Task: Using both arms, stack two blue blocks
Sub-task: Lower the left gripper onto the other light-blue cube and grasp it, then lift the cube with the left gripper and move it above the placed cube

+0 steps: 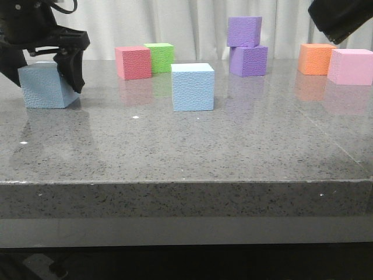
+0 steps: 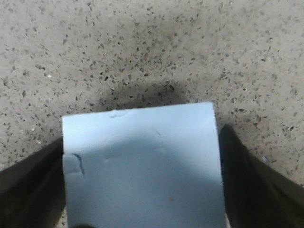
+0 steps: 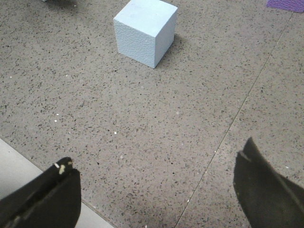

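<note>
One pale blue block point(image 1: 44, 90) sits at the far left of the table, between the fingers of my left gripper point(image 1: 44, 73). In the left wrist view the block point(image 2: 142, 156) fills the gap and both dark fingers point(image 2: 251, 180) press against its sides, with a small dent at one edge. The second blue block point(image 1: 193, 87) stands free near the table's middle; it also shows in the right wrist view point(image 3: 145, 31). My right arm point(image 1: 338, 20) hangs high at the far right. The right gripper point(image 3: 152, 190) is open and empty, well short of that block.
A red cube point(image 1: 133, 62) and a green cube point(image 1: 159, 57) stand behind, between the blue blocks. Two purple cubes are stacked point(image 1: 247, 60) at the back centre. An orange cube point(image 1: 316, 58) and a pink cube point(image 1: 350, 66) sit at the back right. The table's front edge point(image 1: 186, 184) is near.
</note>
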